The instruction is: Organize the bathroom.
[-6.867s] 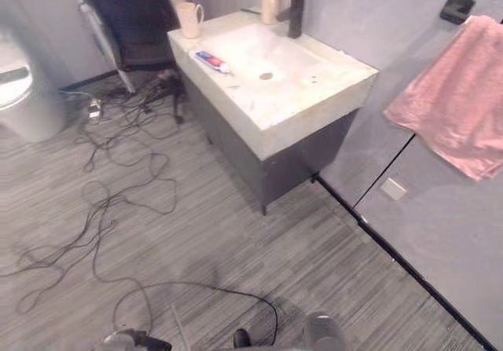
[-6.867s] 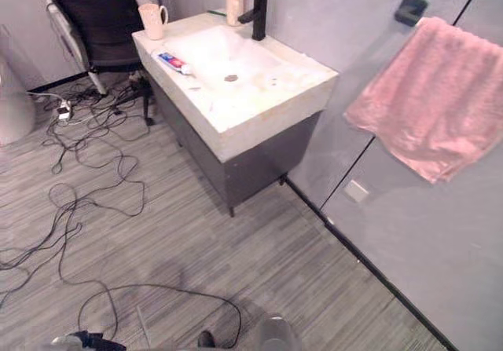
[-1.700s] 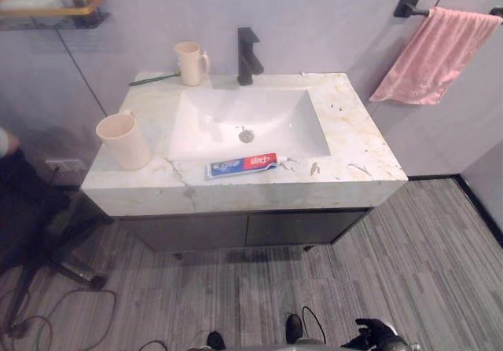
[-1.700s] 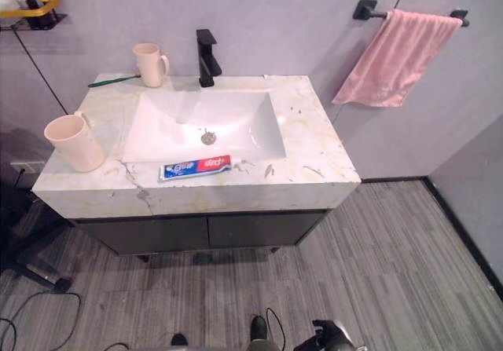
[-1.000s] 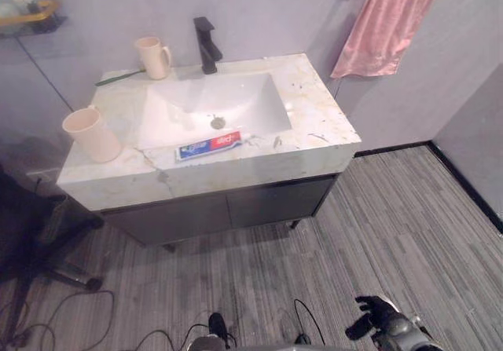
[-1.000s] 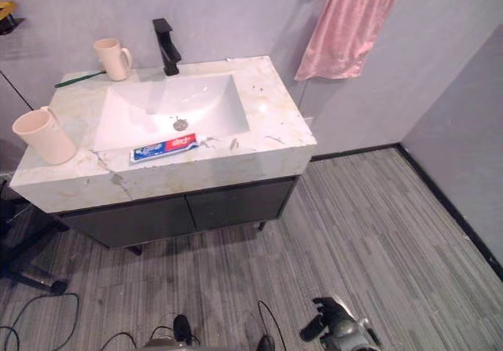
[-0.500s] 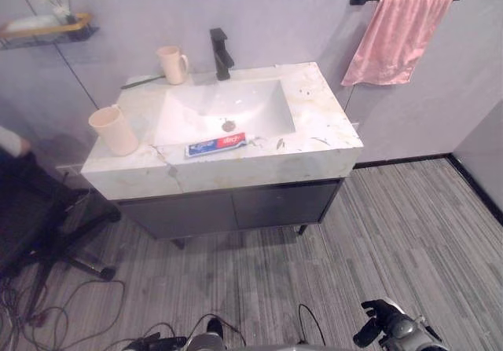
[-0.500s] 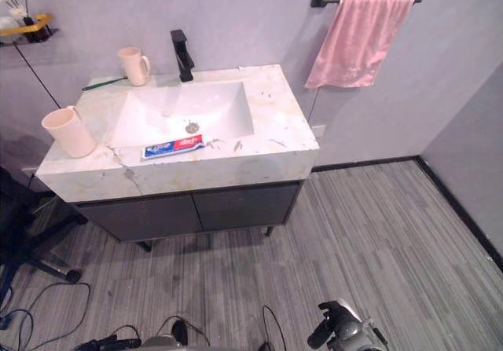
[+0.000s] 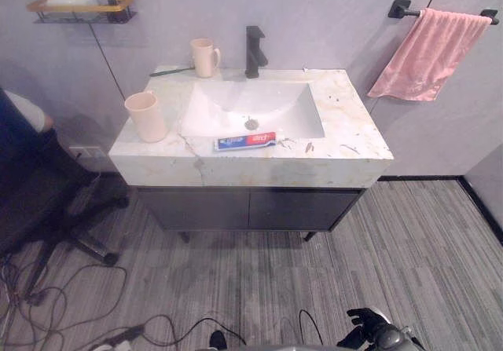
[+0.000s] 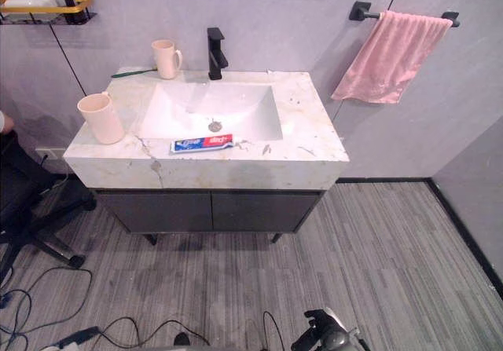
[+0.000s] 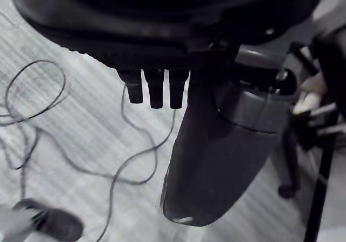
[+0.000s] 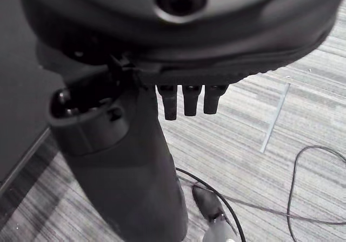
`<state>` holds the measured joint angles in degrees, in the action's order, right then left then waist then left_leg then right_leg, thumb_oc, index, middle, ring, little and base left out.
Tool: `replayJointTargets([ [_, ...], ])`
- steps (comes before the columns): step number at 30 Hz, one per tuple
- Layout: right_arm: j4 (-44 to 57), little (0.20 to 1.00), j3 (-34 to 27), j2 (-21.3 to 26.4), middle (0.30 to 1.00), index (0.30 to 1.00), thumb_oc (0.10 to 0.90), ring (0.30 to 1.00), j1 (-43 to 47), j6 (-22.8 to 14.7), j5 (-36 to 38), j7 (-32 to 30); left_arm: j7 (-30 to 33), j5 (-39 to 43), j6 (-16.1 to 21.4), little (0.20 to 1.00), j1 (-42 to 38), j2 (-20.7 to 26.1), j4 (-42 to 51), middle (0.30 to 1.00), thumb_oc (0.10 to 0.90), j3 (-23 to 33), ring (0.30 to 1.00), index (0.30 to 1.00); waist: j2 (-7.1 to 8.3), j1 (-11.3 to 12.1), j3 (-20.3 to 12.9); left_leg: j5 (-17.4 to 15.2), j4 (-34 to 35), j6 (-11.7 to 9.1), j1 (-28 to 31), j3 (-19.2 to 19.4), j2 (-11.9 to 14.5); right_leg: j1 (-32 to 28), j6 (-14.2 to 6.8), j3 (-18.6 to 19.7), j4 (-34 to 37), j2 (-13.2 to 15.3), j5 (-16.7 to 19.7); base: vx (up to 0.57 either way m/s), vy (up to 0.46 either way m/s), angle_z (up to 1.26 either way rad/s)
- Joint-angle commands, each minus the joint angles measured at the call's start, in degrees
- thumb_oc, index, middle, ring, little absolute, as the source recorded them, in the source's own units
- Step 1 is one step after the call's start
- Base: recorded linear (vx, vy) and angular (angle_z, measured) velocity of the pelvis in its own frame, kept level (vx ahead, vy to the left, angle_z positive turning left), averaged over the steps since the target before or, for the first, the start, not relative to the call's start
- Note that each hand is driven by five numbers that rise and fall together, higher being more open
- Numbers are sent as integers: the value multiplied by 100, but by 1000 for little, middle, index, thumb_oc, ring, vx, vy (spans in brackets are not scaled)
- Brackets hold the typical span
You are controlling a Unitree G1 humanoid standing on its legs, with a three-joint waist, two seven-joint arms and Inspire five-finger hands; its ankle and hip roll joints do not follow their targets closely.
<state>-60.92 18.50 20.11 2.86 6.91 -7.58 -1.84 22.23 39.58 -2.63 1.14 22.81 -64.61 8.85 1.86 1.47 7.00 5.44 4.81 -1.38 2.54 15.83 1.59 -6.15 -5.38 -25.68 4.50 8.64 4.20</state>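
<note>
Two hands: both hang low, well short of the vanity, holding nothing.
Right hand [image 12: 186,104]: your wrist view shows its fingers straight and loose above the striped floor [image 12: 281,139], so it is free to reach; it also shows at the bottom edge of the head view.
Left hand [image 11: 154,90]: fingers likewise straight and relaxed, pointing down at the floor, nothing between them.
Surface [image 9: 354,143]: the marble vanity top stands ahead of you, well apart from either hand.
Toothpaste tube [image 9: 246,140]: lies flat on the front lip, just before the basin [image 9: 251,104]; it looks misplaced, so it is a likely first pick.
Near cup [image 9: 146,116]: upright at the surface's left front corner, a likely home for the tube.
Far cup [image 9: 205,57]: upright at the back, beside the black tap [image 9: 254,51].
Toothbrush [image 9: 173,71]: lies loose on the surface just left of the far cup.
Towel [image 9: 428,55]: pink, draped off-centre on the wall rail to the right.
Next, in my judgement: step closer before reaching.
</note>
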Motion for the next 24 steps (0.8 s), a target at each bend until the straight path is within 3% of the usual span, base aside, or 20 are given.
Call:
replayJointTargets([
  [1,-282,900,5,276,900,900,800,900,132,-10,140,-154,1113,546,1047,900,-279,462,254,900,800,342,900,900,-124,54,-68,-333,19,112,100,-363,-79,474,-15,439,-348,-222,-25,0,0,0],
  [2,-311,900,-3,278,900,900,800,900,120,-10,138,-148,1374,665,1272,900,-292,488,318,900,800,403,900,900,-119,58,-71,-338,19,117,108,-370,-85,458,-19,441,-344,-221,-30,0,0,0],
  [4,-341,900,-16,283,900,900,800,900,52,-15,187,-165,2484,559,1868,900,-331,717,622,900,800,800,900,900,-92,83,-90,-348,19,121,121,-399,-103,356,-27,434,-274,-219,-39,38,-9,0],
  [5,-333,900,-18,285,900,900,800,900,44,-4,196,-162,2645,563,1935,900,-337,748,666,900,800,839,900,900,-88,84,-93,-349,19,122,123,-403,-106,341,-28,432,-264,-220,-39,46,-12,-1],
  [8,-308,900,53,290,900,900,800,900,-9,103,190,-131,3811,-117,2563,900,-547,1330,1242,900,800,1180,900,900,-74,96,-182,-382,19,123,157,-402,-110,245,-37,435,-194,-227,-60,53,-11,-2],
  [10,-251,900,93,324,900,900,800,900,-66,175,144,-74,4360,-867,2588,900,-802,1869,1959,900,800,1364,900,900,-104,102,-245,-405,19,113,184,-383,-99,195,-29,440,-161,-237,-80,42,-11,0],
  [11,-243,900,102,327,900,900,800,900,-76,183,142,-71,4423,-982,2446,900,-859,2002,2178,900,800,1405,900,900,-110,108,-255,-413,19,115,187,-381,-101,184,-27,440,-154,-239,-85,36,-21,1],
  [12,-235,900,147,323,900,900,800,900,-103,187,167,-75,4571,-1399,2070,900,-1017,2413,2800,900,800,1526,900,900,-124,126,-292,-437,19,124,198,-382,-105,161,-26,442,-148,-242,-104,0,0,0],
  [14,-248,900,159,317,900,900,800,900,-115,171,173,-69,4607,-1599,1802,900,-1119,2674,3184,900,800,1582,900,900,-133,138,-314,-447,19,127,205,-385,-108,150,-27,437,-151,-243,-114,9,-15,-1],
  [16,-238,900,189,293,900,900,800,900,-131,164,207,-62,4367,-2031,1259,900,-1306,3143,4110,900,800,1741,900,900,-147,176,-347,-468,19,134,221,-402,-112,125,-30,432,-160,-242,-136,15,-45,-1],
  [18,-214,900,207,285,900,900,800,900,-133,174,227,-51,4214,-2299,978,900,-1376,3315,4526,900,800,1795,900,900,-149,192,-356,-473,19,134,222,-417,-115,118,-33,425,-161,-244,-139,2,-33,2],
  [19,-210,900,216,279,900,900,800,900,-130,171,226,-37,4061,-2460,837,900,-1418,3431,4765,900,800,1818,900,900,-149,200,-359,-476,19,135,226,-427,-117,114,-35,424,-165,-244,-141,1,-52,2],
  [21,-214,900,273,261,900,900,800,900,-116,176,227,22,3395,-3171,189,900,-1723,3991,5595,900,800,1717,900,900,-169,211,-389,-489,19,142,249,-435,-105,99,-41,428,-188,-253,-155,4,-59,1],
  [24,-246,900,296,242,900,900,800,900,-111,175,169,88,2873,-3571,-67,900,-1969,4321,5905,900,800,1535,900,900,-180,194,-417,-491,19,145,273,-419,-89,96,-46,445,-212,-265,-162,3,-13,1],
])
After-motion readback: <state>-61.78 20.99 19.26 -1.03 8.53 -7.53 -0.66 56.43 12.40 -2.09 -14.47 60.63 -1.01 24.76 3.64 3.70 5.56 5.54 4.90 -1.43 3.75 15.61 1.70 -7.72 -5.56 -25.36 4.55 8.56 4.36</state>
